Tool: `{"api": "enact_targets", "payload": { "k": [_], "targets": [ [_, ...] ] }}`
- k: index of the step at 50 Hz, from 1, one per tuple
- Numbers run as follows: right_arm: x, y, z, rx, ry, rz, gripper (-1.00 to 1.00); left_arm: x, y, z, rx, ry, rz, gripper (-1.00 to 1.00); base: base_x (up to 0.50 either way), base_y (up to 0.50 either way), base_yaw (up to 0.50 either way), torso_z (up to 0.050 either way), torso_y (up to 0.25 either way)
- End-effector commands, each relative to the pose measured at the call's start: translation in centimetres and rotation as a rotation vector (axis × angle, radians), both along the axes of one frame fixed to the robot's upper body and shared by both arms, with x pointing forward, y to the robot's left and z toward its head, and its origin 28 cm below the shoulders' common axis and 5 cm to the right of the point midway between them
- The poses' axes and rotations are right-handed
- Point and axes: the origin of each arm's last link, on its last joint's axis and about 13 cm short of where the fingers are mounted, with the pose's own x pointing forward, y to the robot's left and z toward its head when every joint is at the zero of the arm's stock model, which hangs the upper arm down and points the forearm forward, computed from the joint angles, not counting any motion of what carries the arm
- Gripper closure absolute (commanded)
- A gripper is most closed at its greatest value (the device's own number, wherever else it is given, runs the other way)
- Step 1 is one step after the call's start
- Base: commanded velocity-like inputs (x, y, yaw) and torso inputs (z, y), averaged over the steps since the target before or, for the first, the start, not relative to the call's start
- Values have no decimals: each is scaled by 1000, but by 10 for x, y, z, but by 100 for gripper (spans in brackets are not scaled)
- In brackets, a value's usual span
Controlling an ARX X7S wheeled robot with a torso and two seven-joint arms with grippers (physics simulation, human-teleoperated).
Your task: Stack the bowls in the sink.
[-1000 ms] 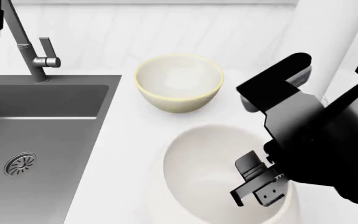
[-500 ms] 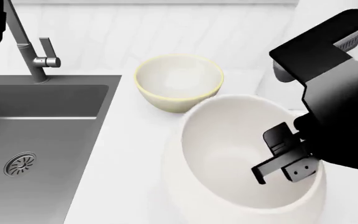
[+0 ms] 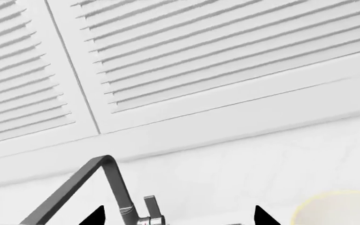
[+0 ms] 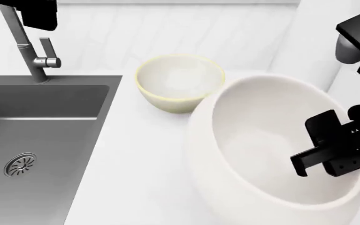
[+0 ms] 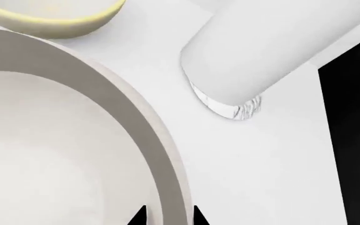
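Head view shows our right hand (image 4: pixel 330 157) clamped on the rim of the white bowl (image 4: pixel 261 154), tilted above the counter (image 4: pixel 136 154). Just beyond it sits the cream bowl (image 4: pixel 178 82), and the sink (image 4: pixel 35 136) lies well aside. Our left hand (image 3: pixel 176 218) seems spread apart, holding nothing.

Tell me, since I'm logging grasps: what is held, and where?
The right gripper holds the large white bowl by its rim, fingertips straddling the wall. The left gripper holds nothing.
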Motion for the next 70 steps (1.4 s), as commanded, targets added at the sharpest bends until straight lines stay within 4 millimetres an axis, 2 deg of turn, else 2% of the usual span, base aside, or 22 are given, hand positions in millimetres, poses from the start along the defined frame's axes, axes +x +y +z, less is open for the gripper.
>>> {"api": "enact_targets", "payload": {
  "k": [1,10,24,33,38,42,50,53,60,70],
  "targets": [
    [-6,-13,-3,-1,-16,-7,100,26,-26,-4,-145,35,-114,-100,0,0,0,0,0],
    [-6,-21,0,7,-52,-20,100,47,-46,-2,-255,104,-168,-100,0,0,0,0,0],
    [-10,-27,-8,13,-30,-40,100,78,-65,16,-423,178,-182,-100,0,0,0,0,0],
    [-10,-29,-10,18,-23,-52,100,98,-84,17,-516,312,-189,-100,0,0,0,0,0],
    [-10,-25,-7,19,-34,-37,100,109,-98,16,-482,344,-157,-100,0,0,0,0,0],
    [-10,-25,-6,16,-36,-36,100,118,-107,19,-549,433,-136,-100,0,0,0,0,0],
    [-10,-28,-8,19,-41,-53,100,138,-114,3,-562,537,-99,-100,0,0,0,0,0],
    [-10,-27,-7,20,-42,-51,100,143,-115,-1,-670,575,-85,-100,0,0,0,0,0],
    [-9,-26,-8,17,-33,-52,100,149,-119,-13,-612,650,-123,-100,0,0,0,0,0],
    [-9,-27,-11,16,-19,-59,100,163,-116,-33,-673,683,-59,-100,0,0,0,0,1]
  ]
}}
